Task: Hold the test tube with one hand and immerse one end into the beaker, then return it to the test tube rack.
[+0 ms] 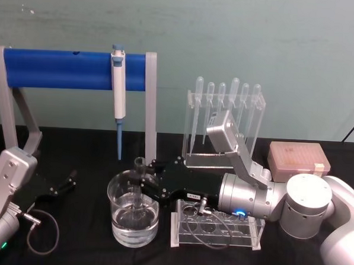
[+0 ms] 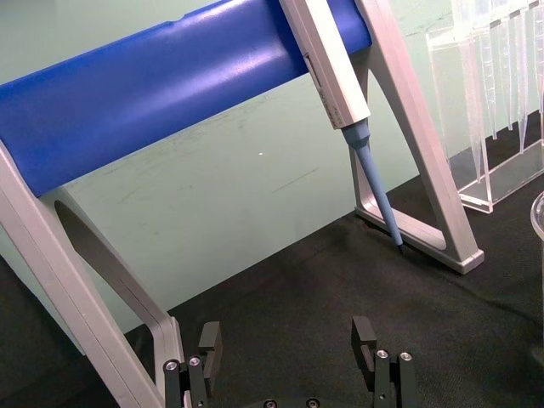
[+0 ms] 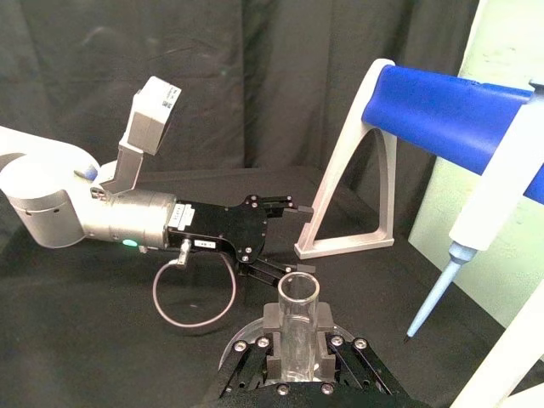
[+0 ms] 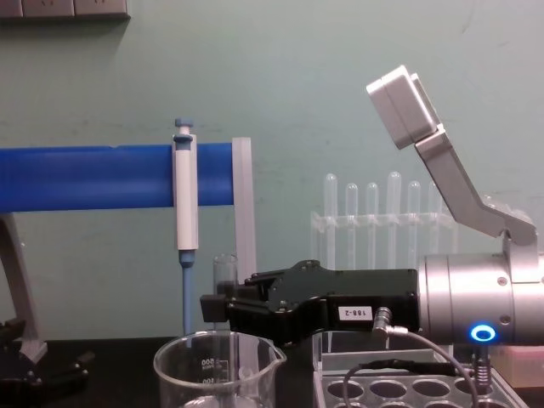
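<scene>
Right black two-finger gripper [image 1: 143,179] closed on the long clear glass test tube [image 1: 139,165], holding it upright with its lower end down in the wide clear glass beaker [image 1: 119,229].

The fingers [image 3: 327,325] pinch the tube just below its open rim, and the beaker holds clear liquid that the tip appears to reach. The clear plastic test tube rack [image 1: 216,236] sits just beside the beaker, under the right wrist, while the left gripper [image 2: 287,348] hovers spread and empty above the black table [image 1: 76,246], well to the left. The likely risks: a sideways pull before the tip clears the rim could knock or tip the beaker, and wet, smooth glass could slide through the pads.
</scene>
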Available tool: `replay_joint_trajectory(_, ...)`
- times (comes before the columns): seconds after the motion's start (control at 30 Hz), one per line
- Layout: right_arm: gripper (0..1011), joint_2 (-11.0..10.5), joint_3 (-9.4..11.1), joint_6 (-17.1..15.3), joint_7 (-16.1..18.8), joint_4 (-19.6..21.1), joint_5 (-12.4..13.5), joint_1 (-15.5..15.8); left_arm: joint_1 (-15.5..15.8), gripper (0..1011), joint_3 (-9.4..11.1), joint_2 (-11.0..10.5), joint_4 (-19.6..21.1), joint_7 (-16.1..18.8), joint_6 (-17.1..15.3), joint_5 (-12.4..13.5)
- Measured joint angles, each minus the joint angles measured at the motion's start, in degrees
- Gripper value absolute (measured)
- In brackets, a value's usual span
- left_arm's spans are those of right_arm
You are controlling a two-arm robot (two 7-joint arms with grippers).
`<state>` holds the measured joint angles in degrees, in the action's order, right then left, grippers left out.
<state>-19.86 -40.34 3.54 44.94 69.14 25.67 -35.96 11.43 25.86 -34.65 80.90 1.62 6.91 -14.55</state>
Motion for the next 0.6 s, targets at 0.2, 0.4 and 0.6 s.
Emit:
replay_joint_trajectory(0.2,224,0.0,0.0,0.0,0.0,0.0,0.0,0.0,0.0,1000,0.0,0.0,0.0,0.0,0.0,0.0)
replay_joint_trajectory(0.4,224,0.0,0.0,0.0,0.0,0.0,0.0,0.0,0.0,1000,0.0,0.0,0.0,0.0,0.0,0.0)
replay_joint_trajectory(0.6,224,0.0,0.0,0.0,0.0,0.0,0.0,0.0,0.0,1000,0.0,0.0,0.0,0.0,0.0,0.0)
